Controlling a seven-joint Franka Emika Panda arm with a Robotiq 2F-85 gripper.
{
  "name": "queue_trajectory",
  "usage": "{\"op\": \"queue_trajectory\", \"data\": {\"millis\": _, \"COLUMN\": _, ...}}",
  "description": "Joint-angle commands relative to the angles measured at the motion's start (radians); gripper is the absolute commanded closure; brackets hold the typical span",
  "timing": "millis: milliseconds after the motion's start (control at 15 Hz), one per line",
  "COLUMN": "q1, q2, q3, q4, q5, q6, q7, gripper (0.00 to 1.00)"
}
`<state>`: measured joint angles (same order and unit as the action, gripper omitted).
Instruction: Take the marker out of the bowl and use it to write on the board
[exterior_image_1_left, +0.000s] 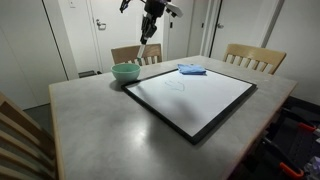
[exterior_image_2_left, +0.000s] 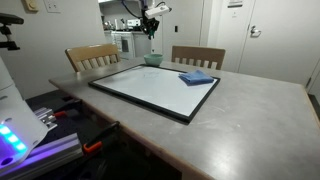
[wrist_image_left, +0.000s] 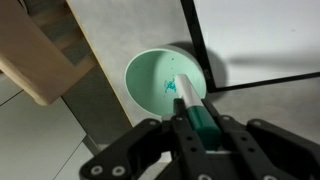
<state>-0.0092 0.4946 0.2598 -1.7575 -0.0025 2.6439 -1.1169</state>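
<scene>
The grey table (exterior_image_1_left: 110, 125) fills the lower frame in both exterior views, and the whiteboard (exterior_image_1_left: 190, 100) lies flat on it at centre right. A blue cloth (exterior_image_1_left: 192, 69) rests at the board's far edge. The mint-green bowl (exterior_image_1_left: 126, 72) sits just beside the board's upper-left corner. High above it, at the top of the frame, hangs the gripper (exterior_image_1_left: 150, 26). In the wrist view its fingers (wrist_image_left: 160, 135) are clamped on the marker (wrist_image_left: 188, 95), which points down over the bowl and is clear of it. The marker is being brought to the bowl. Lowering the marker into the bowl is left.
</scene>
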Motion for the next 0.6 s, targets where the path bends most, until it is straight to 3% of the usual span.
{"op": "queue_trajectory", "data": {"millis": 0, "q1": -0.049, "q2": 0.054, "q3": 0.058, "q4": -0.021, "q5": 0.063, "q6": 0.144, "q7": -0.085, "gripper": 0.95}}
{"op": "queue_trajectory", "data": {"millis": 533, "q1": -0.166, "q2": 0.195, "q3": 0.176, "q4": 0.015, "q5": 0.09, "q6": 0.238, "q7": -0.175, "gripper": 0.95}}
